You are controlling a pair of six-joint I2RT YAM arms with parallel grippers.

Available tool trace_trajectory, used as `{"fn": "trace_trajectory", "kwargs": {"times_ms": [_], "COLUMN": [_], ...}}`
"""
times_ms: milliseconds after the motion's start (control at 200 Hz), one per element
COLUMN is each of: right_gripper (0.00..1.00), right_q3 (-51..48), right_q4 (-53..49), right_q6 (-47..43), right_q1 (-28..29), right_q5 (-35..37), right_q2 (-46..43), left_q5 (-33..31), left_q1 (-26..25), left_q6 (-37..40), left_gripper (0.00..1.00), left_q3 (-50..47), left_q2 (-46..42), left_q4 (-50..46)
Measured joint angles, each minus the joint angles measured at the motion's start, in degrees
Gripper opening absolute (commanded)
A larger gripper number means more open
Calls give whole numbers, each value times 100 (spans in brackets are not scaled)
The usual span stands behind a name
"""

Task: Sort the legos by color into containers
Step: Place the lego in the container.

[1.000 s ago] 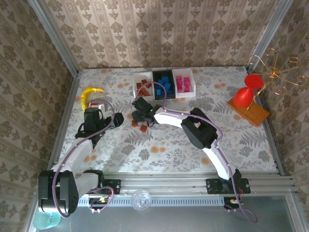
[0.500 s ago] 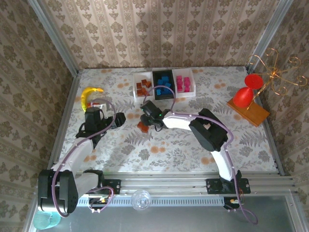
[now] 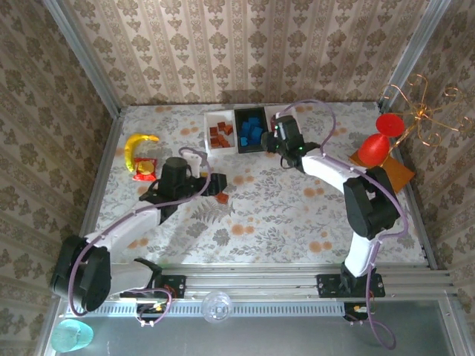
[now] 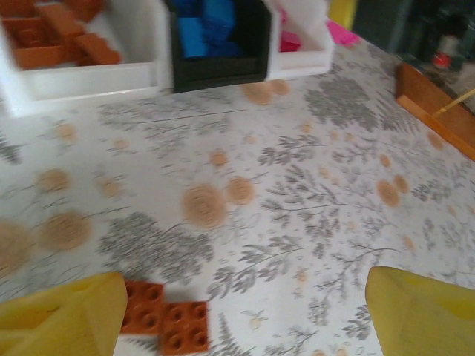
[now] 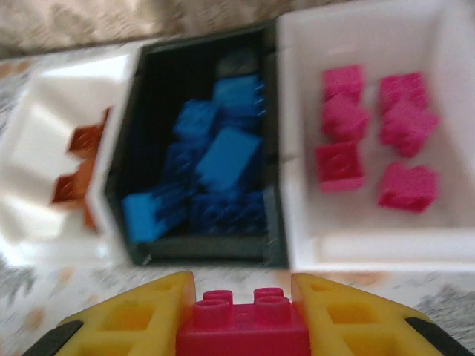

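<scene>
The right gripper (image 5: 243,297) pinches one magenta brick (image 5: 249,330) between its yellow fingers (image 5: 133,319), at the bottom middle of the wrist view. The white tray (image 5: 371,252) holding the pink bricks (image 5: 371,141) lies to the upper right of it. Straight above the brick is rather the wall between this tray and the black tray (image 5: 200,251). So I think the drop needs a move forward and toward the right of the frame, or the brick may land among the blue. The left gripper (image 4: 245,297) is spread wide over the table (image 4: 297,185). Two brown bricks (image 4: 165,320) lie at the lower left, just beside its left finger.
</scene>
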Motion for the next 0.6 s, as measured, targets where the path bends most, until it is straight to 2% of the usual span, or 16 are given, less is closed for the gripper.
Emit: {"fn": "trace_trajectory", "kwargs": {"times_ms": [240,400,600], "right_gripper": [38,50,64], "right_q3": [1427,2500,2406], "right_q4": [-330,-811,-953], "right_q6": [-72,-151,-251], "right_q1": [-549,-754,-791], "right_q5": [385,442,243], "right_q2": [1158,2068,1976], "left_q5": [-4,-76,-337], "left_q1": [-352,-385,-372], "left_q6": [0,0,81], "left_gripper": [85,85,86], "left_q3": [256,260,284], "left_q2": [328,332,332], "left_q4": [144,131,-105]}}
